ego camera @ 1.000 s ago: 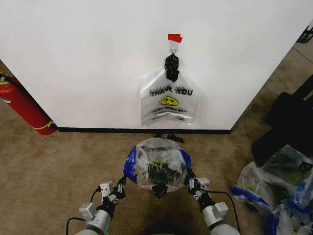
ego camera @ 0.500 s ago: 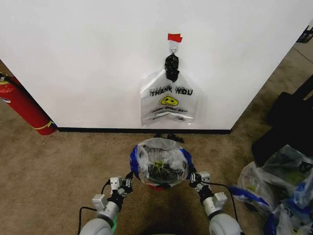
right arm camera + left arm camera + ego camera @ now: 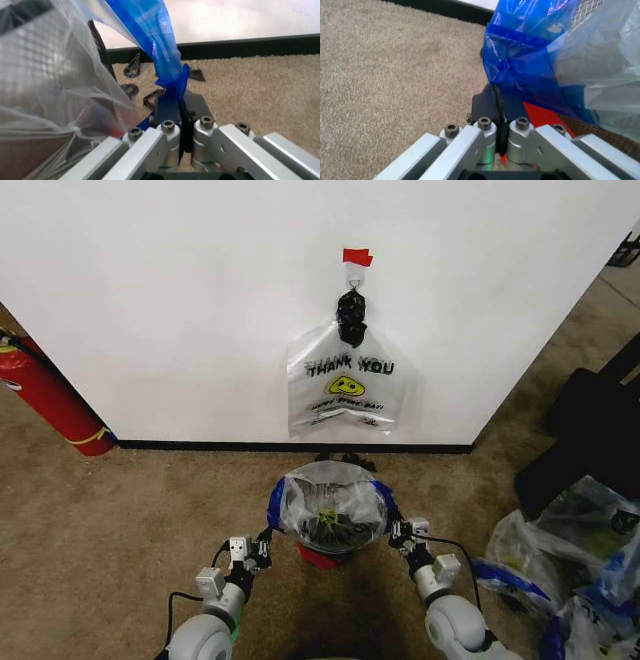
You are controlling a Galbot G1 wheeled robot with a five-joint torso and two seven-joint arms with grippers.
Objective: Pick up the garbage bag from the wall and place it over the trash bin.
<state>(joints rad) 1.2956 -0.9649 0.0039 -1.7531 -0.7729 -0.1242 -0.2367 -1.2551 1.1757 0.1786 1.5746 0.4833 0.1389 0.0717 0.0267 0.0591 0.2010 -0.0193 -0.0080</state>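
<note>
Bag work mostly done: the garbage bag (image 3: 332,502) is draped over the trash bin (image 3: 318,557), its clear plastic covering the bin mouth and its blue handle parts hanging down both sides; the red base shows just under the bag's hem. Bin stands on the carpet (image 3: 110,520) near the wall (image 3: 180,310), below a different flat bag (image 3: 343,388) that hangs from the hook. Left gripper (image 3: 258,549) is at the bin's left side, jaws closed on the blue handle, which the left wrist view shows pinched between the pads (image 3: 495,108). Right gripper (image 3: 402,537) is at the bin's right side, likewise clamped on the other blue handle strip (image 3: 170,80). Judged from this, the bag is over the rim; what's left looks like pulling the edges lower on the sides and letting go.
</note>
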